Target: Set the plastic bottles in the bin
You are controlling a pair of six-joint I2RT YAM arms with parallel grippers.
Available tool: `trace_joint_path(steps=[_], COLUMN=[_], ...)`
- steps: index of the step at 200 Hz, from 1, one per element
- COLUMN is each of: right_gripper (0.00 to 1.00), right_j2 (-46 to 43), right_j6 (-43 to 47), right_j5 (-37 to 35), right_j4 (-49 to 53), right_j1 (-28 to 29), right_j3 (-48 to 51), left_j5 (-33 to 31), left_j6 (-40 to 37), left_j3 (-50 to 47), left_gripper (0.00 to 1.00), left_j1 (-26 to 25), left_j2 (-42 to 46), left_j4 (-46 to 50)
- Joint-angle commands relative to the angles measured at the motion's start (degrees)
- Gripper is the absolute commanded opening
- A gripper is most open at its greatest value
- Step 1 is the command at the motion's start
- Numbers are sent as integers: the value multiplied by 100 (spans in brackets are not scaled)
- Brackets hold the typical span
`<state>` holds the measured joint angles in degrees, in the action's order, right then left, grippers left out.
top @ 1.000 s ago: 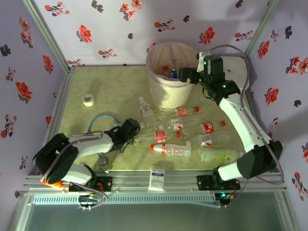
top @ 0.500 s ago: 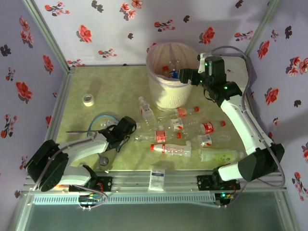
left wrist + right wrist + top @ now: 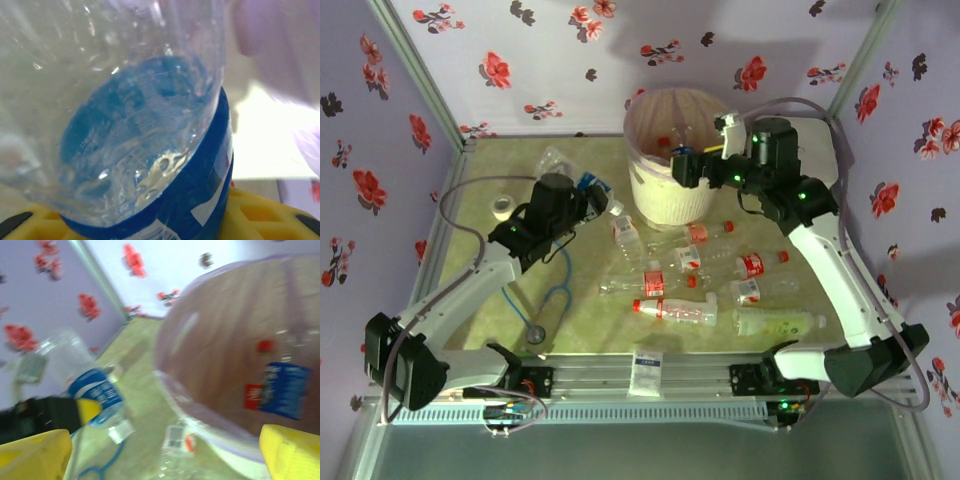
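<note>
I have my left pincer [image 3: 572,196] clamped on a blue-labelled bottle [image 3: 588,185], held up off the worktop [image 3: 500,320] just left of the bin [image 3: 665,205]. In the left wrist view its blue band sits between the yellow pads [image 3: 260,217]. The bottle is tilted, its clear body poking up and to the left of the pincer. My right pincer [image 3: 685,166] hangs at the bin's mouth, above the near rim, jaws spread wide with nothing between them. In its own wrist view the yellow fingertips [image 3: 35,452] stand at the two lower corners. Inside the bin I can make out a bottle with a blue label [image 3: 282,390] and beside it a red-labelled one [image 3: 252,396], both blurred. Several loose bottles [image 3: 675,310] lie scattered on the worktop in front of the bin, mostly red-labelled, with a greenish one [image 3: 775,323] nearest my right arm. A tape roll [image 3: 503,207] sits far left, a blue hose loop [image 3: 555,290] lies under my left arm, and a small packet [image 3: 645,365] rests at the near edge.
</note>
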<state>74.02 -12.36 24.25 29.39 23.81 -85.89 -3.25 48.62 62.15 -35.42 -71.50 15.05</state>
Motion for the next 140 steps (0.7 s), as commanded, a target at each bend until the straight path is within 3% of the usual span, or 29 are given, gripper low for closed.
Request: trace_joint_path(steps=[1, 57, 103, 140], right_gripper=[95, 91, 87, 83], right_j2=[96, 860, 1257, 1546], right_j6=[-242, -451, -644, -1147], right_j5=[1116, 1448, 1817, 2664], right_j4=[17, 35, -108, -503], right_j1=[105, 647, 773, 885], right_j3=[-113, -606, -717, -746], left_j5=[1860, 3787, 4185, 4217], left_j6=[-1608, -2138, -2123, -2094], left_j3=[485, 467, 34, 65], left_gripper=[27, 25, 25, 24], left_j1=[0, -48, -53, -53], left_j2=[-70, 150, 453, 272], left_j4=[201, -282, -936, -987])
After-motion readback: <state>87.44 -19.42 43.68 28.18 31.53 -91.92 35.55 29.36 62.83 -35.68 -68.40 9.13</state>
